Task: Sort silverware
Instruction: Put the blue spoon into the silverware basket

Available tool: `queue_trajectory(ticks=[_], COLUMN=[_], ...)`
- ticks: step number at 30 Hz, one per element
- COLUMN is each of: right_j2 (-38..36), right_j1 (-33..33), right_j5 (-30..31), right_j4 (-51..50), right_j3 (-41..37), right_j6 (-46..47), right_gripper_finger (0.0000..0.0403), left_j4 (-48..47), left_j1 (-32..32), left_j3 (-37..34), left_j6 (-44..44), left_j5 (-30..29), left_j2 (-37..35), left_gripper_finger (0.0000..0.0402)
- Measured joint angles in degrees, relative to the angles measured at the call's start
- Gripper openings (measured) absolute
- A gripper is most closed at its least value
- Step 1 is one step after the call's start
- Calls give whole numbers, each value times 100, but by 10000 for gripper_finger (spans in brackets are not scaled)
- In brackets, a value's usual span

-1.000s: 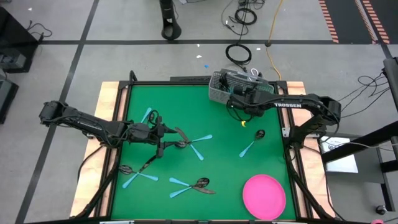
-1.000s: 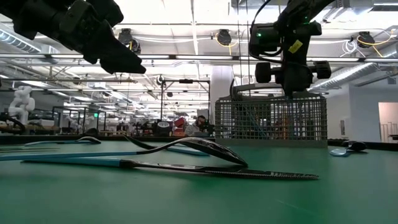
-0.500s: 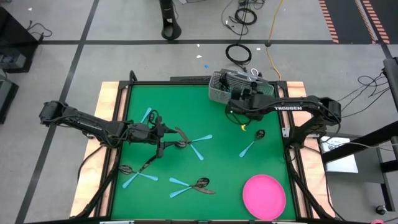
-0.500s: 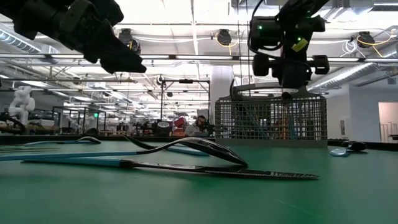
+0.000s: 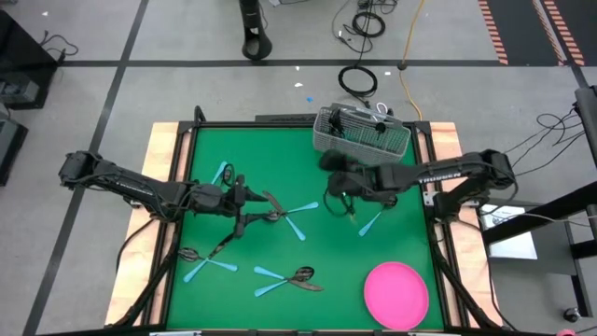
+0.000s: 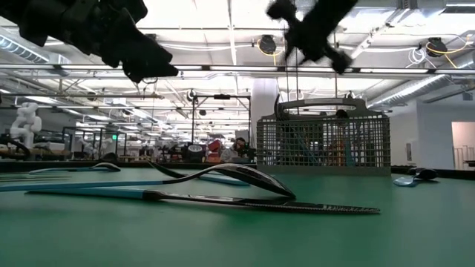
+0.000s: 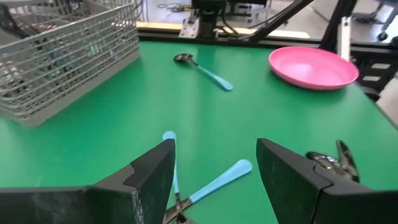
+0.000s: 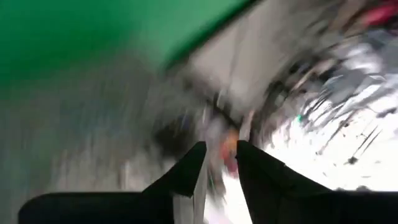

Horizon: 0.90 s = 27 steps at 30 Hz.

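Silverware with light blue handles and dark heads lies scattered flat on the green mat: a crossed pair [image 5: 297, 217], a spoon [image 5: 371, 224], pieces at the near left [image 5: 201, 262] and near middle [image 5: 284, 275], and one at the far left [image 5: 222, 173]. My left gripper [image 5: 248, 202] is open above the mat, left of the crossed pair; two blue handles [image 7: 214, 182] show between its fingers without touching them. My right gripper [image 5: 333, 183] hangs over the mat near the grey wire caddy [image 5: 360, 132]. Its fingers [image 8: 193, 168] stand a narrow gap apart with nothing between them.
The caddy stands at the far edge and holds several pieces [image 6: 323, 144]. A pink round plate [image 5: 395, 293] sits at the near right corner. The mat has a raised frame with wooden borders [image 5: 166, 149]. A spoon and knife [image 6: 223, 187] lie right before the low camera.
My right gripper has left its place over the caddy and swung fast toward the near edge and the left, out over the middle of the mat, turning as it goes. My left gripper has kept still. No silverware on the mat has moved.
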Motion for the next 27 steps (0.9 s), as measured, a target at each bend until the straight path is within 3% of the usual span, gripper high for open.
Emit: queue_trajectory(ticks=[4, 8, 12, 21, 27], right_j2=[0, 0, 132, 580, 1172], right_j1=[579, 1012, 1218, 1608, 1686], right_j5=[-1828, -3452, -3929, -3995, -4594], right_j4=[1608, 2871, 3791, 3516, 2905], right_j3=[1, 2, 7, -2, 539], right_j6=[1905, 4892, 7751, 9069, 9410], right_gripper_finger=[77, 77, 77, 101, 120], left_j4=[65, 240, 307, 315, 296], left_j1=[-90, -211, -299, -478, -500], left_j3=[0, 7, 18, 129, 129], left_j6=[0, 5, 61, 160, 162], left_j5=[19, 26, 41, 41, 34], left_j2=[0, 0, 0, -2, -36], left_gripper_finger=[228, 228, 228, 228, 228])
